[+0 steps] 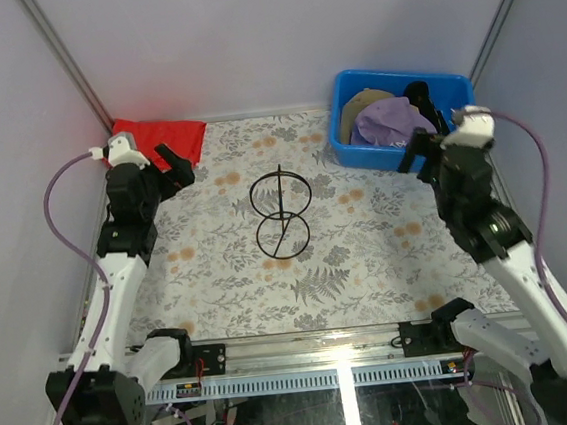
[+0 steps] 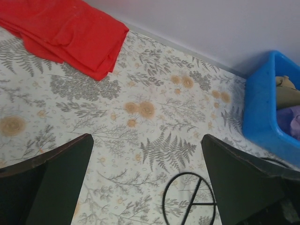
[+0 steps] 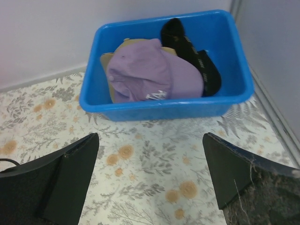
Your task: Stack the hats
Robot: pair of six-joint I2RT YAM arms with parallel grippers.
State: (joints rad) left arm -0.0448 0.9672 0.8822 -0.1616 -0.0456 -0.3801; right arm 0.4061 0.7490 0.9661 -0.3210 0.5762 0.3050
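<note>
**Filling the bin (image 3: 164, 110): a loose pile of caps (image 1: 390, 120)**

A blue bin sits at the far right corner of the counter (image 1: 368, 255), and every cap in view lies inside it. The lavender cap (image 3: 150, 75) is on top, its white logo facing the bin's near wall. The black cap (image 3: 185, 44) lies behind it and to its right, running from the far wall down along the lavender cap's side. A tan cap (image 3: 107, 63) shows at the lavender cap's left edge and behind it. Most of it is buried, and whether one or two tan caps lie there cannot be told. Brims are hard to make out in the pile.

The right end effector (image 3: 150, 180) hovers just in front of the bin, jaws spread wide with nothing between them. The left end effector (image 2: 147, 183) hangs near the red cloth (image 2: 65, 33) at the far left, likewise spread and empty. The wire stand (image 1: 280, 213) stands mid-counter. In the left wrist view only parts of both rings show, cut off by the frame edge and a jaw.
</note>
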